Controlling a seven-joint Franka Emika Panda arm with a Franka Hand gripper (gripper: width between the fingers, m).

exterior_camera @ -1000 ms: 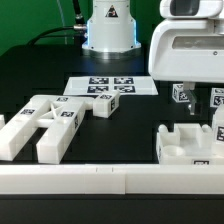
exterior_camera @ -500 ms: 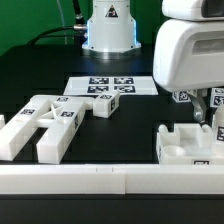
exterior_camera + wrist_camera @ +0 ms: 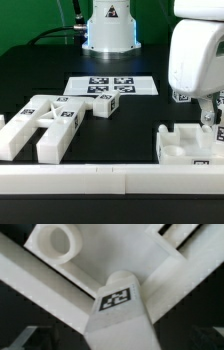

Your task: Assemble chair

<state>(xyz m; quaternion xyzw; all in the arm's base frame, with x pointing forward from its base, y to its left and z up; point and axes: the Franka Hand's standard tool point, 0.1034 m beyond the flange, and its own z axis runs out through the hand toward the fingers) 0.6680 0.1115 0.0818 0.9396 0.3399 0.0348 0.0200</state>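
In the wrist view a white bar with a square tag lies slantwise between my gripper jaws. The dim fingers stand wide apart at both sides of it, not touching it, so the gripper is open. Behind the bar lie white chair panels, one with a round hole. In the exterior view my gripper hangs at the right under the big white hand. A small tagged white piece shows beside one finger, above a blocky chair part.
An X-shaped slotted chair piece and a small tagged block lie at the exterior view's left. The marker board lies behind them, before the robot base. A long white rail runs along the front.
The hand has turned in place. The small tagged piece beside the finger has hardly moved.
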